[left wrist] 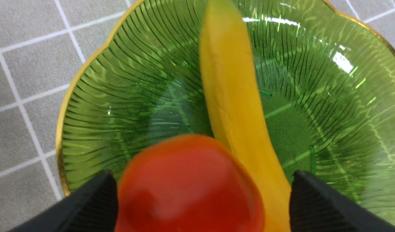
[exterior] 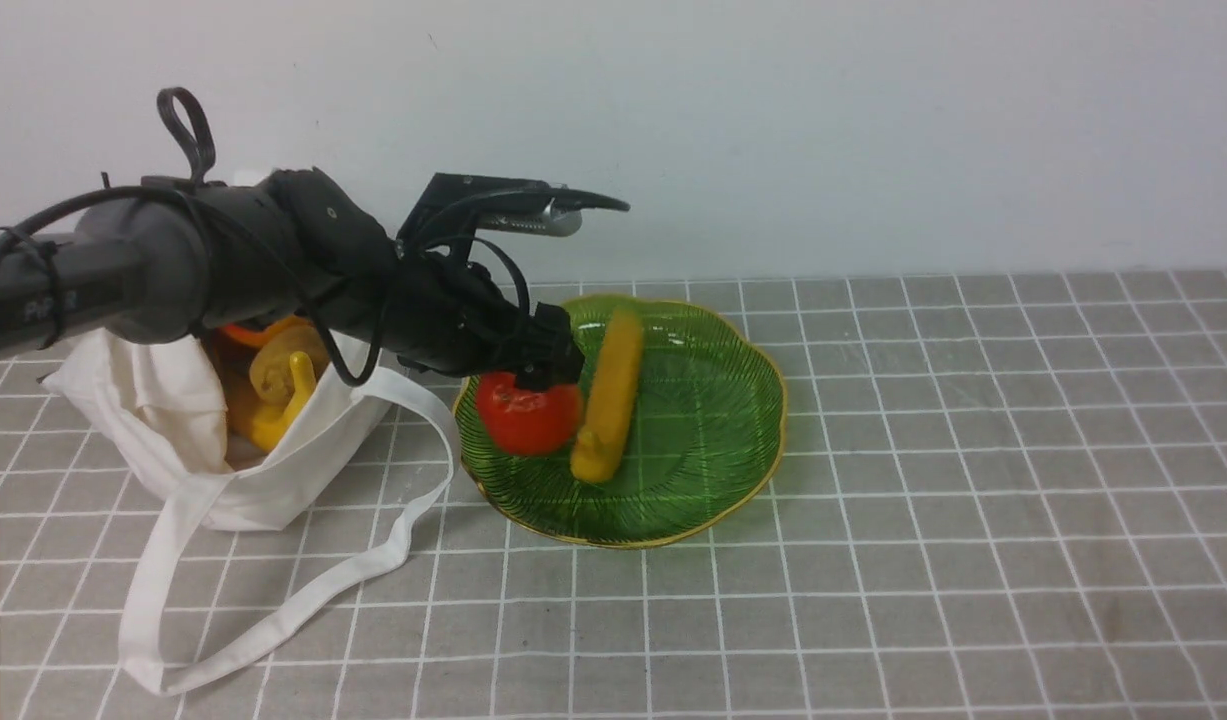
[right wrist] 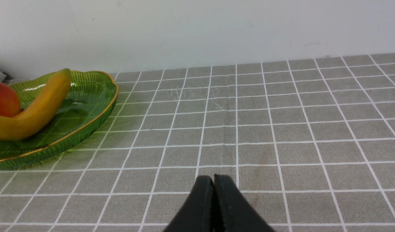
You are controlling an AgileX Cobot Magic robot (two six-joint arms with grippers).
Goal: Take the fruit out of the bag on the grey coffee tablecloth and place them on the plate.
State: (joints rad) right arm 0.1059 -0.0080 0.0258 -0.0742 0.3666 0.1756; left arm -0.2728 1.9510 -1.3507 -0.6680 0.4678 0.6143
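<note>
The left gripper (left wrist: 202, 175) hangs just over the near-left part of the plate (exterior: 713, 440), jaws spread wide. The apple (exterior: 528, 415) lies below and between them, and the right jaw stands clear of it, so I judge it released. The apple looks blurred, so I cannot tell whether it has settled. It touches the banana (exterior: 608, 395), whose long axis runs front to back across the plate. The right gripper (right wrist: 213, 183) is clenched on nothing, low over the cloth (exterior: 973, 500), well apart from the plate to its left. The bag (exterior: 153, 420) lies just left of the plate, under the left arm. Its mouth opens toward the plate and shows yellow fruit (exterior: 278, 385). The left arm is nearer and would likely draw back leftward.
</note>
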